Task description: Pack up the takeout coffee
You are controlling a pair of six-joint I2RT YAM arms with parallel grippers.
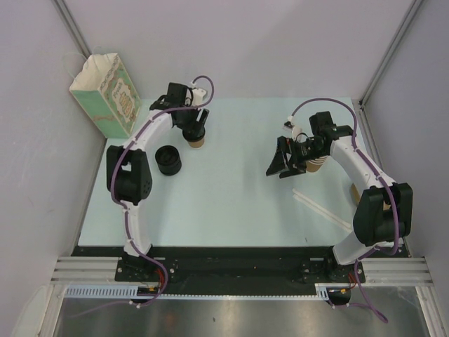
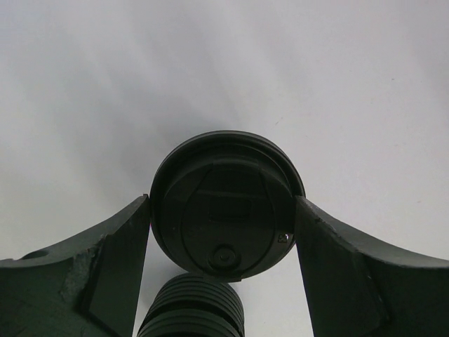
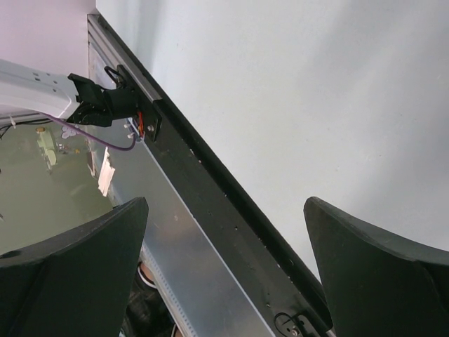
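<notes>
Takeout coffee point(image 2: 224, 210) is the job, and the step in hand looks like fitting the lid on the cup. At far left a paper bag point(image 1: 105, 95) stands at the table's point(image 1: 238, 203) back corner, mouth open, seemingly where the cup belongs. Just right of it sits a low stack of black lids point(image 1: 168, 159). Next comes the left claw point(image 1: 197, 135), closed on a black lid: it sits squarely between its fingers point(image 2: 119, 260), both touching the lid's rim. Whether the lid is fully on the cup I cannot tell. I judge the next move to be letting go of the lid on the cup. Farther right, the right claw point(image 1: 286, 161) is wide open and holds nothing, beside a stack of bare cups point(image 1: 317, 166).
</notes>
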